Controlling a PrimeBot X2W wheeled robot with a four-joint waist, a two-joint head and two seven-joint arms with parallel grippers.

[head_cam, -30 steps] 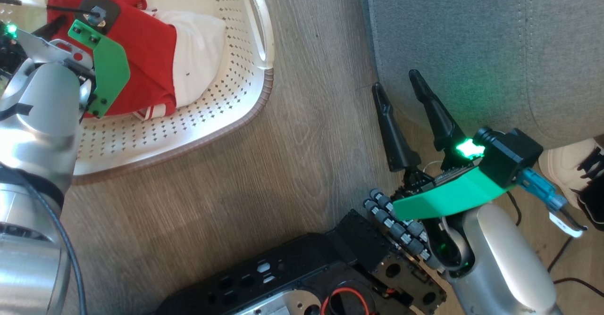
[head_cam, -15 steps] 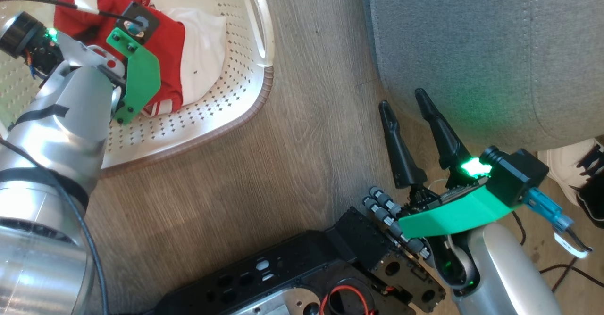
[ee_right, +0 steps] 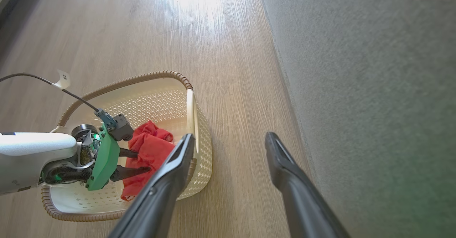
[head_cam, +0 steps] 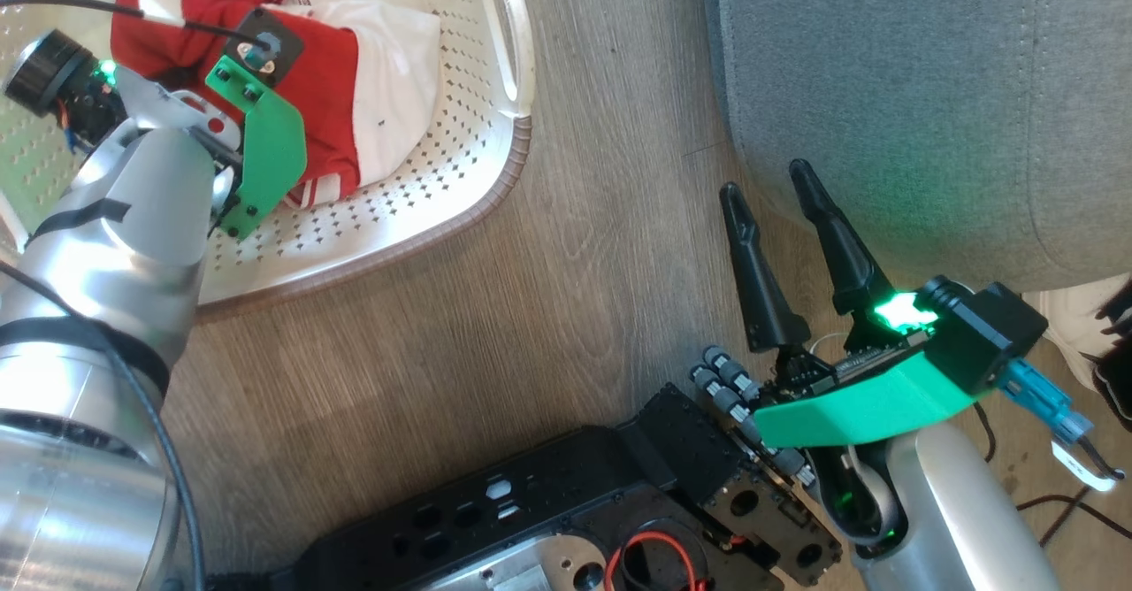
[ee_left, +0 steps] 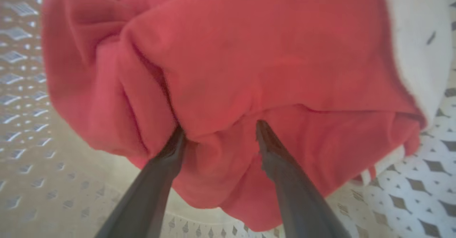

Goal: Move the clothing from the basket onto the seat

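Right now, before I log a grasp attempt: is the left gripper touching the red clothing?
Touching. Left wrist view: fingertips of the left gripper press into the red clothing, which bulges between them.

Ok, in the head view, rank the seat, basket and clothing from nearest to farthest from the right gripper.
1. Seat: just beside the right gripper, on its right.
2. Basket: across the floor, to its left.
3. Clothing: inside that, farther left still.
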